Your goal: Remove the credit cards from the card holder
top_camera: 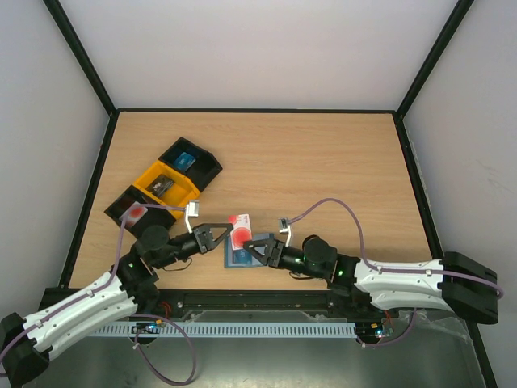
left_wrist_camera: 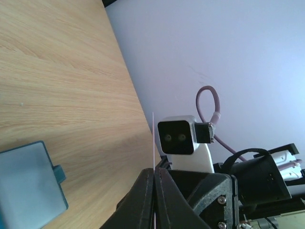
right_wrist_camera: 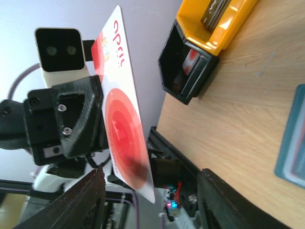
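White card (right_wrist_camera: 124, 129) with red disc, held in the air by my left gripper, lower centre. Blue-grey wallet (top_camera: 238, 258) lies flat just below it.

Top cam: high up behind my bases, looking down & fwd over the whole table (top_camera: 323, 162), far off, both arms in shot. L wrist cam: right behind my left gripper (left_wrist_camera: 155, 174), rolled sideways, v. close, facing my right arm's cam (left_wrist_camera: 176, 137). R wrist cam: behind my right gripper (right_wrist_camera: 152, 172), also rolled, facing back at my left arm's cam (right_wrist_camera: 58, 47). Both wrist views share the white-red card (right_wrist_camera: 121, 119) (edge-on vs face-on) & the card holder (left_wrist_camera: 28, 186); top cam sees both too.
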You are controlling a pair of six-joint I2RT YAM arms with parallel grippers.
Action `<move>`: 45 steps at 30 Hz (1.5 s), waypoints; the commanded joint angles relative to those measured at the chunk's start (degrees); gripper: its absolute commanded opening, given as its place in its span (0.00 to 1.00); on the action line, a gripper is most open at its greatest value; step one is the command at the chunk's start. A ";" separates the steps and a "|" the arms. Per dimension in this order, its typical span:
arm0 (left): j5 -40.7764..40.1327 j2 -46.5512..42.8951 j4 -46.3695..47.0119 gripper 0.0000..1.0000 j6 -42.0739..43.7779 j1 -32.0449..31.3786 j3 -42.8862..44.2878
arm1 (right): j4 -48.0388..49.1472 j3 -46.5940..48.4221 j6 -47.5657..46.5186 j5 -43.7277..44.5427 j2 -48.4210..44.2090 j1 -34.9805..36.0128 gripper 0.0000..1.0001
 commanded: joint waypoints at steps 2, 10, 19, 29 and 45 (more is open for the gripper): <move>3.09 -0.50 4.03 0.03 -1.04 0.25 -1.12 | 6.05 1.23 0.28 -2.29 -0.14 0.36 0.42; 4.39 -0.50 3.71 0.12 -1.33 0.23 -0.94 | 1.53 1.13 -5.11 -2.20 -4.09 0.34 0.02; 5.54 -3.83 -17.35 0.58 6.26 0.37 7.93 | -20.23 1.70 -18.49 -9.24 -16.68 0.34 0.02; 14.21 -5.46 -24.04 0.65 11.79 0.38 12.30 | -26.81 4.97 -25.17 -22.99 -22.97 0.36 0.02; 23.08 -4.19 -19.40 0.24 13.00 0.46 10.05 | -24.63 6.87 -26.23 -21.98 -18.58 0.37 0.02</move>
